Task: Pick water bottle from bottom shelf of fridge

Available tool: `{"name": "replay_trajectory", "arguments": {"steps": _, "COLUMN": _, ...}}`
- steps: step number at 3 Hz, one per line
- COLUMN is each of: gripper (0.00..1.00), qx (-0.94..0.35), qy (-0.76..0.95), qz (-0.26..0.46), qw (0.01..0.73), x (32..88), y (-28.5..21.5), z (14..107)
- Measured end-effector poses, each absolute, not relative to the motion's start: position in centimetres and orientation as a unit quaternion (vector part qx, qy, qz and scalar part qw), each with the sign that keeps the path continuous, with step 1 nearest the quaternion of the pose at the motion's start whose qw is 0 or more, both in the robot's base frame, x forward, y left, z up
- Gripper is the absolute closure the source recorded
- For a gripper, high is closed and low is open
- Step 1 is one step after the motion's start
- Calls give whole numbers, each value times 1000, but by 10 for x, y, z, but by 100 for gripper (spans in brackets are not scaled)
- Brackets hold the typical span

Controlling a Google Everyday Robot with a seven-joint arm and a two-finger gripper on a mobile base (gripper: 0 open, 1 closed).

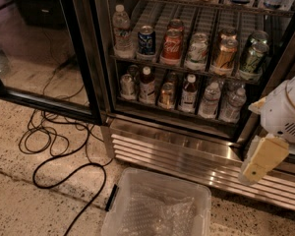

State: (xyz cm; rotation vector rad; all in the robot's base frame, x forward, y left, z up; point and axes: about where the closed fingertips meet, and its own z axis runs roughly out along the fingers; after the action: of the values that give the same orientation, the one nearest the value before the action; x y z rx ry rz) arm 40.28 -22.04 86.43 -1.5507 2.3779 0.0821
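Approach step: gripper (259,163) hangs low right by fridge (187,157) grille, open, water bottle (210,99) upright near bottom shelf's (177,114) right end; next needs raising + reaching in.

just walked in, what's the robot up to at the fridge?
The robot's hand hangs low on the right, in front of the fridge's steel grille, touching no bottle. A water bottle stands untouched on the bottom shelf, just right of the dark-filled bottles. A clear plastic bin sits on the floor in front.
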Motion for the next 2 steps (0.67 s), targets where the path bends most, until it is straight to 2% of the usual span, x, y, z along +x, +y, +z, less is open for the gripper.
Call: {"name": "replay_trajectory", "arguments": {"steps": 2, "gripper": 0, "qx": -448, "qy": 879, "qz": 72, "qw": 149, "x": 380, "y": -190, "z": 768}}
